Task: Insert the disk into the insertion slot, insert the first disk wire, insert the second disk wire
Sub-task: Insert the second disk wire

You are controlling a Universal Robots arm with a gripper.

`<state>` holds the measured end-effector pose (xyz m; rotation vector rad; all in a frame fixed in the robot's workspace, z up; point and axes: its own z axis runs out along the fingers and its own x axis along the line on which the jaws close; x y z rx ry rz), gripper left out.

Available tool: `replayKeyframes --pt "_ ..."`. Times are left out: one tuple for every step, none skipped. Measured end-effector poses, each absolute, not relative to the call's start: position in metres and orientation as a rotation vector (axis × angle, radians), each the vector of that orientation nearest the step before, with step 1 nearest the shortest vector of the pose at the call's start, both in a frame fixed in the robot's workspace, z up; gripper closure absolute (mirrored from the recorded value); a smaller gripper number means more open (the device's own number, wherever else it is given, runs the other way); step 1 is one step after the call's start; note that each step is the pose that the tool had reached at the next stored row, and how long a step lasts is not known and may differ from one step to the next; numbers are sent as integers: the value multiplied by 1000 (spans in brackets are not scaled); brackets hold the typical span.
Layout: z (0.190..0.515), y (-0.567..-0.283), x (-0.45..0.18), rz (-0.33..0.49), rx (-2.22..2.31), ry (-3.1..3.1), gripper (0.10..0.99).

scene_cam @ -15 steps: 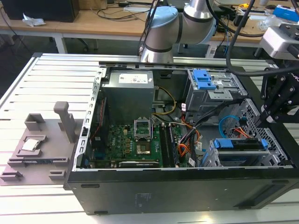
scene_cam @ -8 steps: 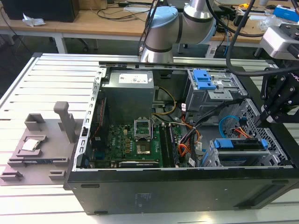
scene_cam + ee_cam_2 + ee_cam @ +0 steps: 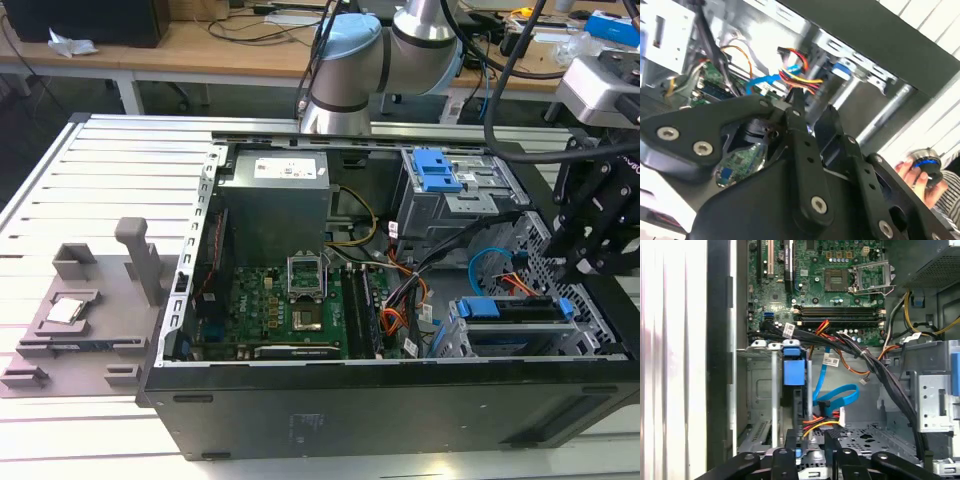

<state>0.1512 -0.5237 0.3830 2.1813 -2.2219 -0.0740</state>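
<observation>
Tool (image 3: 812, 436), jaws apart, hovers near the disk (image 3: 794, 372) seated in the insertion slot (image 3: 759, 390).

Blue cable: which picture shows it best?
The first wrist view: the blue cable curls in a whole loop. The exterior view shows a small curve; the second wrist view, a short stretch beside coloured wires.
</observation>
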Motion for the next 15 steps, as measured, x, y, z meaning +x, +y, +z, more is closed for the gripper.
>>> replayKeyframes --pt "382 -513 146 -74 2182 -2221 725" --pt "381 -513 138 -74 2182 -2222 725" --pt "381 -513 129 -74 2183 -2220 725" --pt "380 -513 125 -74 2185 -2218 725" --pt "379 -513 124 -74 2188 -2215 725" --pt "377 -513 123 -74 2198 -2205 725" --pt "376 -513 122 -73 2213 -2189 725" --pt "375 -514 122 -70 2221 -2177 725" --pt "375 -514 122 -69 2221 -2177 725" --pt "375 -514 122 -69 2221 -2177 725" --pt "375 -514 122 -69 2221 -2177 725" --pt "375 -514 122 -69 2221 -2176 737" --pt "375 -514 122 -68 2221 -2176 804" --pt "375 -514 122 -68 2221 -2176 871" --pt "375 -514 122 -68 2220 -2176 922"
